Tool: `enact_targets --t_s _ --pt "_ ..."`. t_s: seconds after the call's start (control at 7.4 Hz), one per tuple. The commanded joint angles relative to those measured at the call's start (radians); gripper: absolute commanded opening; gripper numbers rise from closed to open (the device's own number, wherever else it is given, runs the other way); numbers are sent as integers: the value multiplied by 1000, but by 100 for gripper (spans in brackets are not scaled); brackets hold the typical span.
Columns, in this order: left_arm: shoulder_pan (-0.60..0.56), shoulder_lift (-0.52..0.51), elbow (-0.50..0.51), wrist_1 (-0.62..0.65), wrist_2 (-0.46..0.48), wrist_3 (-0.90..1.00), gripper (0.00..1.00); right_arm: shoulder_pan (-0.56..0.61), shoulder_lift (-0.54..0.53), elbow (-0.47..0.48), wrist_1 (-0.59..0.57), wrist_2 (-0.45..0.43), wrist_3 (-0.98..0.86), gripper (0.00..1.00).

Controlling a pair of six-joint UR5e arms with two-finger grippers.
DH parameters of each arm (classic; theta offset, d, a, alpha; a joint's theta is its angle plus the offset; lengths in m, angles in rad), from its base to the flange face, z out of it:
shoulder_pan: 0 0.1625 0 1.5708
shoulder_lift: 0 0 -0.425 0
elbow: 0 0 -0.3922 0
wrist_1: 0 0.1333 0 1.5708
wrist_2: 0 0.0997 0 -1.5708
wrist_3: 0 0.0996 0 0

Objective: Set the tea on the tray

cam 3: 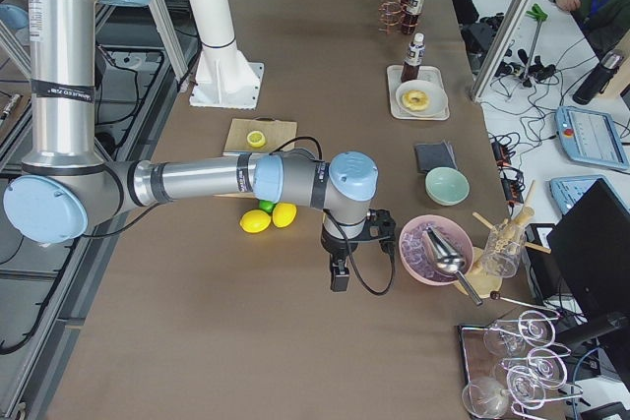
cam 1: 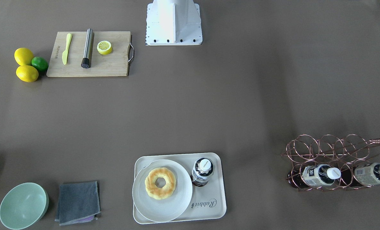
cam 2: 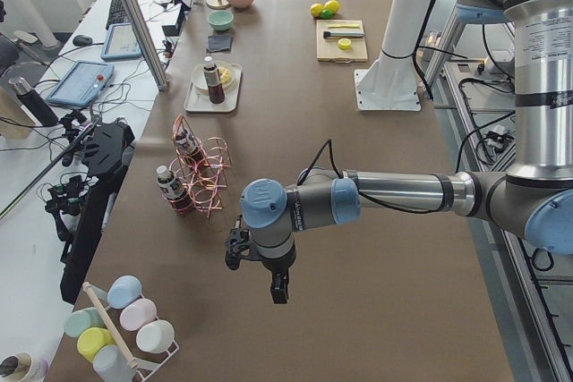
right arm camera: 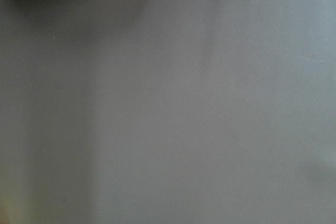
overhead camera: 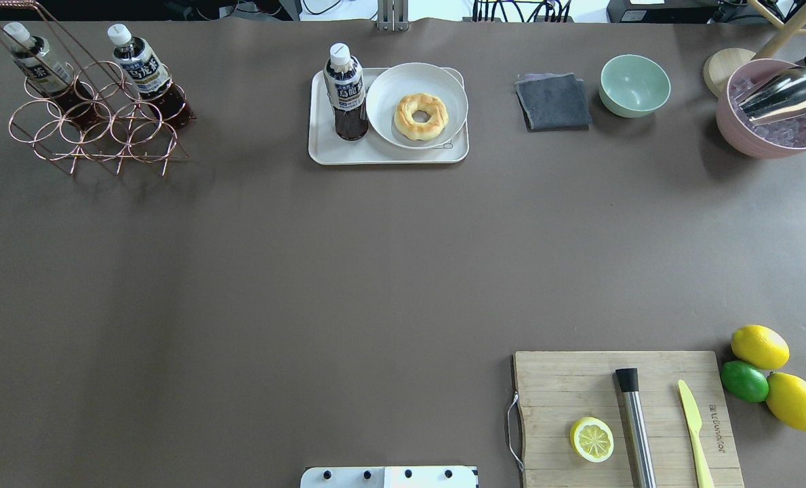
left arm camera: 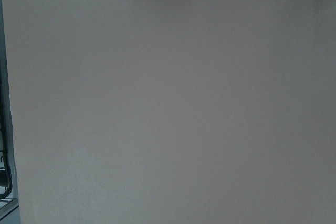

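One tea bottle [cam 1: 202,171] stands upright on the cream tray [cam 1: 213,204], beside the round plate; it also shows in the overhead view [overhead camera: 346,91] on the tray [overhead camera: 382,154]. Two more tea bottles [overhead camera: 33,64] [overhead camera: 142,68] stand in the copper wire rack [overhead camera: 97,129]. Neither gripper is near the tray. My left gripper [cam 2: 258,275] shows only in the exterior left view, over bare table past the rack. My right gripper [cam 3: 340,277] shows only in the exterior right view, beside the pink bowl. I cannot tell whether either is open or shut.
A white plate [overhead camera: 416,105] with a donut [overhead camera: 421,116] shares the tray. A grey cloth [overhead camera: 553,102], a green bowl [overhead camera: 634,85] and a pink ice bowl [overhead camera: 775,112] with a scoop stand along the far edge. A cutting board [overhead camera: 626,420], lemons and a lime [overhead camera: 745,381] lie near right.
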Motion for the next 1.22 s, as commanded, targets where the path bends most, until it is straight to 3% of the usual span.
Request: enact_targets --t_s 0.0,1.08 --pt "0 4 0 0 0 0 98 -9 0 0 4 19 0 100" --pt "0 4 0 0 0 0 98 -37 2 5 4 19 -1 100"
